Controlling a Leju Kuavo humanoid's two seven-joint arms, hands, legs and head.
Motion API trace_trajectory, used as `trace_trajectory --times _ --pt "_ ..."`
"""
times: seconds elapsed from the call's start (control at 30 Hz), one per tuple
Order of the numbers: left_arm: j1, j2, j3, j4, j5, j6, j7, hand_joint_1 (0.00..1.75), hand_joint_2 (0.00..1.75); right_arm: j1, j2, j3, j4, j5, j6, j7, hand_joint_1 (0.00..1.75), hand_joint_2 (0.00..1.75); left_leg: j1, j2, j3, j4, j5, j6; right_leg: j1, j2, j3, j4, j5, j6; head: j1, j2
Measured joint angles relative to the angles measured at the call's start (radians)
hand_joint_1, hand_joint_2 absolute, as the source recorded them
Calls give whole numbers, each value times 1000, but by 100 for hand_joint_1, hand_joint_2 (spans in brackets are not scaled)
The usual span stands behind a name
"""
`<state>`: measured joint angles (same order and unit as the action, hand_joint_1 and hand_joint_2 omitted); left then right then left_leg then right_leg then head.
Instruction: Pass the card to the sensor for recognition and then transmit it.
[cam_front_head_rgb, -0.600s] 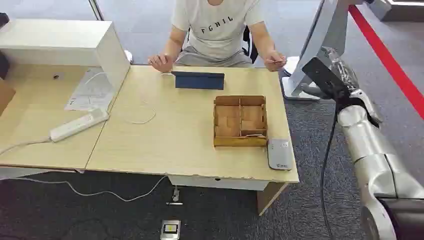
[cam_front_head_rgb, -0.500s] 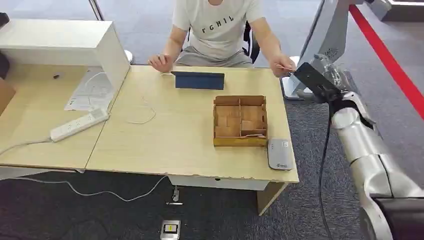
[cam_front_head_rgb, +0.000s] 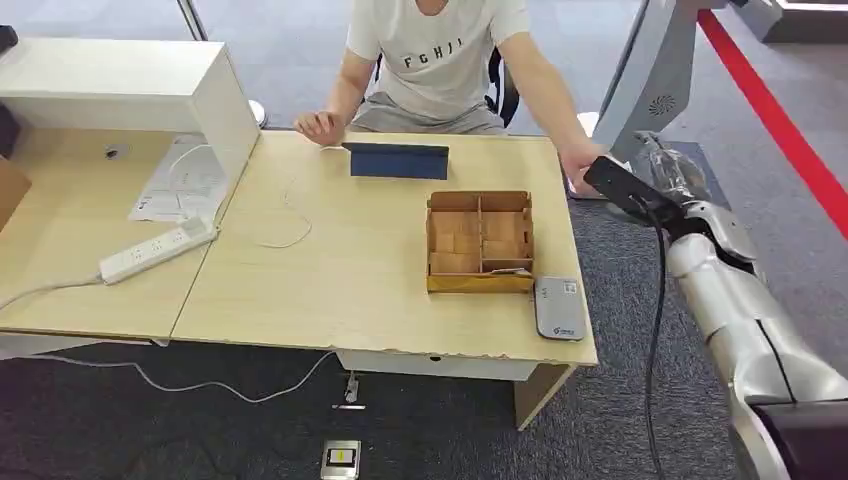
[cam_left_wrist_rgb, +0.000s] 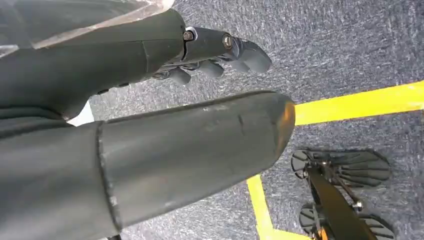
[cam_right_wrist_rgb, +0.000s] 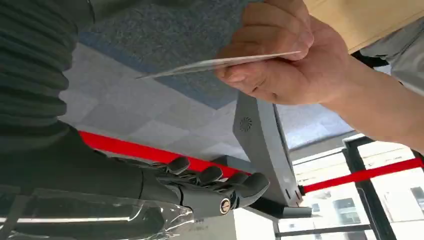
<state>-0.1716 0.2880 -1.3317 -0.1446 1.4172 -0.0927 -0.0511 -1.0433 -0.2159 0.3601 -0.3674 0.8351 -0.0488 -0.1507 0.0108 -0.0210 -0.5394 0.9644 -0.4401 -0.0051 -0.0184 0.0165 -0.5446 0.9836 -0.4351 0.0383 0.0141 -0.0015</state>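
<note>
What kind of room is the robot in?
Probably an office or a test lab. There is a light wooden desk on grey carpet, a white power strip with cables, and a seated person holding out a thin card.

**Colours and patterns around the desk**

The table (cam_front_head_rgb: 330, 270) was pale wood-grain tan, with a plain brown divided tray (cam_front_head_rgb: 480, 242) at the right and a dark navy stand (cam_front_head_rgb: 398, 160) at the far side. The sensor (cam_front_head_rgb: 559, 307) at the near right corner was light grey. A white power strip (cam_front_head_rgb: 158, 248) lay to the left, beside a white cabinet (cam_front_head_rgb: 130, 85). The person's shirt (cam_front_head_rgb: 435, 50) was white with dark letters. The card (cam_right_wrist_rgb: 220, 63) looked pale grey, perhaps white. The carpet (cam_front_head_rgb: 620, 400) was speckled dark blue-grey, crossed by a red stripe (cam_front_head_rgb: 775, 120) at the far right. The right hand (cam_right_wrist_rgb: 210, 187) and left hand (cam_left_wrist_rgb: 220, 52) were dark grey.
</note>
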Motion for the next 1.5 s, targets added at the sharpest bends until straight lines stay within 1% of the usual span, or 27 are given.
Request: trace_trajectory --times 0.27,0.5,0.8,1.07,1.2,1.3,1.4,1.5 --pt "1 0 0 0 -3 -3 4 0 0 0 -35 14 18 0 4 -23 175 175 0 0 0 0 0 0 0 0 0 0 0 0 0 0" --pt "1 0 -5 0 -8 -8 2 0 0 3 -63 18 25 0 2 -31 175 175 0 0 0 0 0 0 0 0 -1 0 0 0 0 0" --pt "0 0 -17 0 -5 -9 -2 0 0 16 -77 22 25 -8 0 -60 175 175 0 0 -1 0 0 0 0 0 -1 0 0 0 0 0" --pt "0 -2 -18 0 6 -2 11 0 0 34 -72 25 24 -18 6 -97 175 175 0 0 -1 0 0 0 0 0 0 0 0 0 0 0" --pt "-1 -2 -18 0 9 -1 13 0 0 49 -64 26 22 -13 8 -141 175 175 0 0 -1 0 0 0 0 0 0 0 0 0 0 0" --pt "-1 -2 -18 0 6 0 7 0 0 88 -43 32 5 7 12 -162 175 175 1 0 -1 0 0 0 1 0 0 0 0 0 0 0" --pt "-4 -2 -18 0 6 1 0 0 0 134 -24 42 -8 21 19 -167 175 175 1 0 -1 0 0 0 1 0 0 0 0 0 0 0" --pt "-2 -1 -18 0 8 5 -2 0 0 163 -17 53 -12 20 23 -168 175 175 1 -1 -1 0 0 0 1 0 0 0 0 0 0 0"
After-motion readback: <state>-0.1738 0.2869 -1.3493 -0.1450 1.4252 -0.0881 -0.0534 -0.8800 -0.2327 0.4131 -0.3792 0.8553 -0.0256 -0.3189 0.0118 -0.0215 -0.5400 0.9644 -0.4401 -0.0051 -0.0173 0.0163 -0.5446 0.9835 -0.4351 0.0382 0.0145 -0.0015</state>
